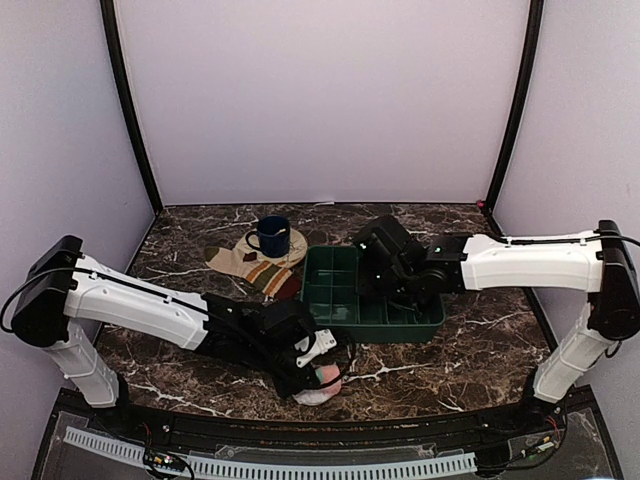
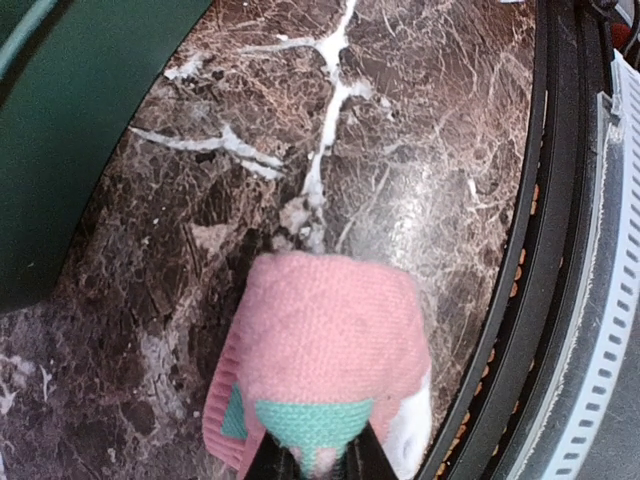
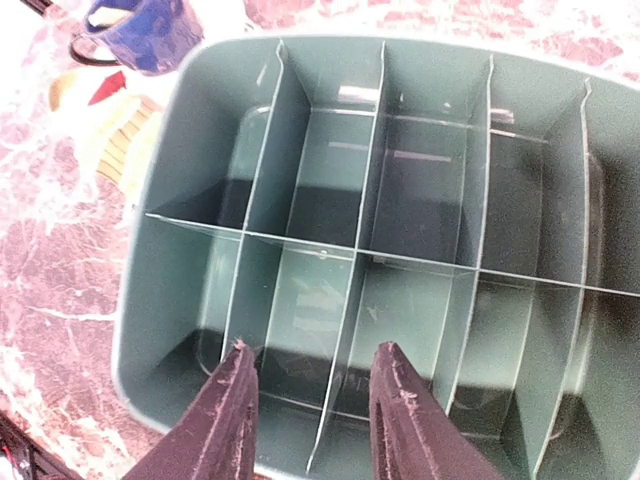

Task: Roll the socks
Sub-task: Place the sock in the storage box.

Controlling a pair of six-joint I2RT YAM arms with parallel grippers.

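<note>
Left fingers (image 1: 322, 362), top view: pointed down near the front edge of the surface (image 1: 480, 345) and clenched on the pink sock (image 1: 322, 384), which is bunched directly beneath them.
Left arm, top view: stretched low from its base at the left, with the forearm angled down toward the near centre.
Right fingers (image 1: 385, 285), top view: held over the green tray (image 1: 400, 332); their gap cannot be told from this angle.
Right arm, top view: extended leftward from the right side, with the wrist bent down over the tray.
Striped sock (image 1: 262, 270), top view: laid flat just left of the tray, against the tan coaster (image 1: 296, 246) on which the blue mug (image 1: 270, 237) is stood.
Left wrist view: the pink sock is seen as a rolled bundle with a mint patch facing the camera, pinched between two dark fingertips at the bottom edge. Whether it touches the marble cannot be told. A tray corner is seen at upper left.
Right wrist view: both fingers are parted with nothing gripped, and are held above the divided tray's near compartments. The mug and striped sock are seen beyond the tray's corner at upper left.
</note>
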